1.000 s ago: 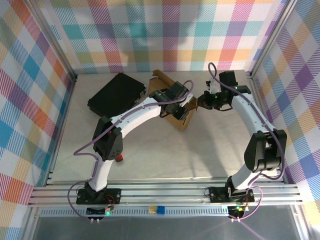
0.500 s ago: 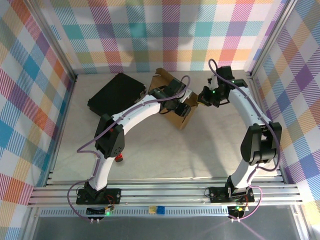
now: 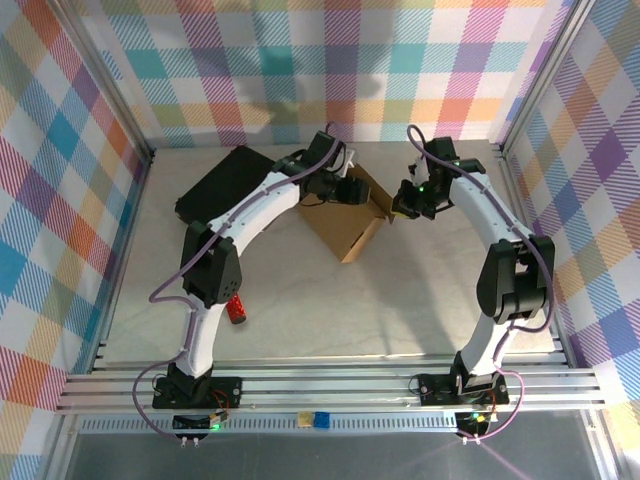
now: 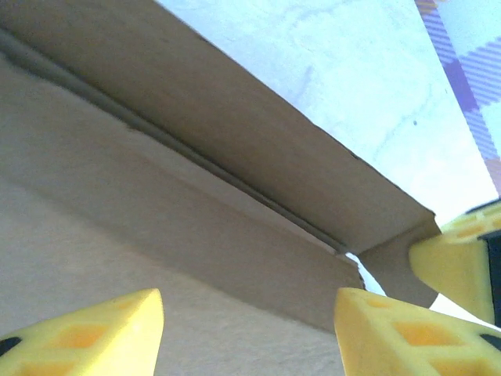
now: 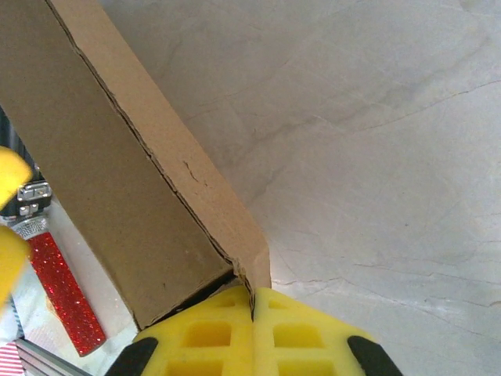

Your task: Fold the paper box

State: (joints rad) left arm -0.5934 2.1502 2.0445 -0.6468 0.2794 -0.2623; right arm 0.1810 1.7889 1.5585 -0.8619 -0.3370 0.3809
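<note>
The paper box (image 3: 345, 228) sits far back on the tabletop (image 3: 300, 310), between both arms. The right pincer (image 3: 407, 200) is clenched on its right corner. The left pincer (image 3: 352, 188) hangs released over its far edge.

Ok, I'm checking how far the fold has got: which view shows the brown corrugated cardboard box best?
Top external: the brown corrugated cardboard box shows nearly whole between the arms, outline clear. Left wrist gives a close stretch of panel and crease; right wrist gives one wall and the corner in the right gripper.
</note>
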